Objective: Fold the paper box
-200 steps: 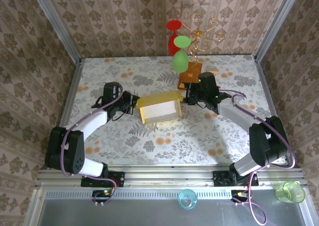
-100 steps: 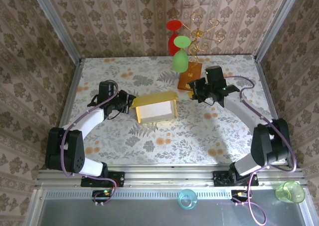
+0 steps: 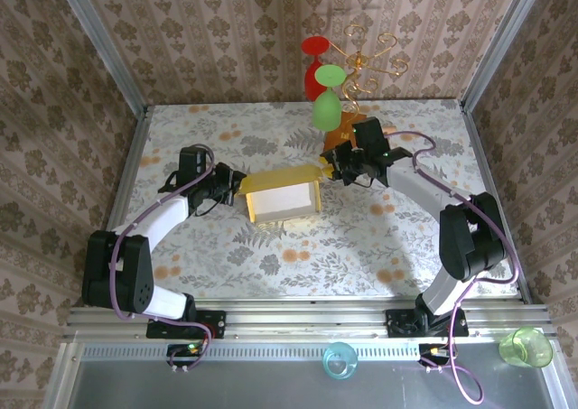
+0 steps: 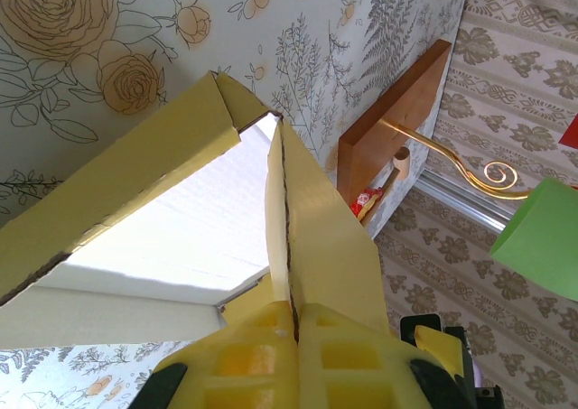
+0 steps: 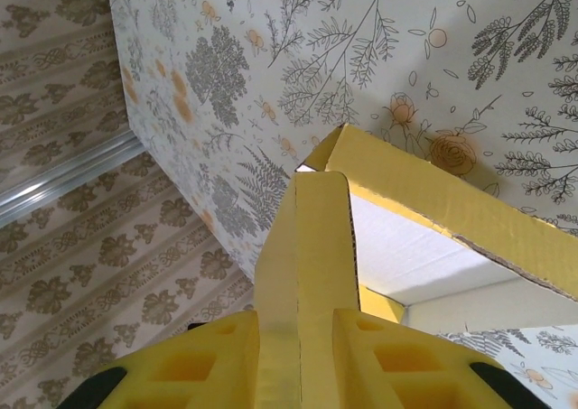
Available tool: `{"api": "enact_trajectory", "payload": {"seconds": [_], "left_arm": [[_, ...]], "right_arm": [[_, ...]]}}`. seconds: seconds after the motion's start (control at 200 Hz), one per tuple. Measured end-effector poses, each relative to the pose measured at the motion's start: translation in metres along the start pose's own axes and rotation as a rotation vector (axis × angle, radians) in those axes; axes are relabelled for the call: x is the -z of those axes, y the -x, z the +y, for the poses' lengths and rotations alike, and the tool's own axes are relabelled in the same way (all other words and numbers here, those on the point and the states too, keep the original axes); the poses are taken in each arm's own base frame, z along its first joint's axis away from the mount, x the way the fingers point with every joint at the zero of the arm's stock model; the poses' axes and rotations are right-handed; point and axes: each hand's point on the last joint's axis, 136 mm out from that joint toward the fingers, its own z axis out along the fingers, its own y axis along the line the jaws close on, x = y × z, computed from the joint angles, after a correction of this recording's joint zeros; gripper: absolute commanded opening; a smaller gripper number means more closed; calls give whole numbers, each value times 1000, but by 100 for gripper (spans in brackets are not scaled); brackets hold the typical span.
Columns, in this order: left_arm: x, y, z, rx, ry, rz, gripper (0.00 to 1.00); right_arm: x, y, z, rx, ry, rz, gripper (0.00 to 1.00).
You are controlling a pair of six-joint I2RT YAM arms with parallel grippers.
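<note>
Right gripper swings back left, now part open around paper box right flap; left gripper still pinching left wall, box unmoved.

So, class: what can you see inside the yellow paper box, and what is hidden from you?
Inside the paper box its white inner side shows, nothing lying on it. Its yellow far flap covers the strip beneath.
</note>
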Motion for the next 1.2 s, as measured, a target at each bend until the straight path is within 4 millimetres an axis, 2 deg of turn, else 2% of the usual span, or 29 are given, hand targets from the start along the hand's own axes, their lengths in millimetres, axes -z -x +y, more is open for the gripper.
{"api": "enact_trajectory", "payload": {"seconds": [0.32, 0.565, 0.755, 0.93, 1.2], "left_arm": [[-7, 3, 2, 2, 1, 7, 0], [-10, 5, 4, 7, 3, 10, 0], [-10, 5, 4, 7, 4, 7, 0], [-9, 7, 2, 10, 1, 1, 0], [-4, 6, -15, -8, -19, -3, 0]], "right_arm": [[-9, -20, -5, -3, -5, 42, 27], [-16, -21, -7, -36, -11, 48, 27], [-19, -26, -9, -58, -21, 56, 21], [-19, -25, 0, -68, -20, 53, 20], [-12, -26, 13, -62, -15, 41, 20]]}}
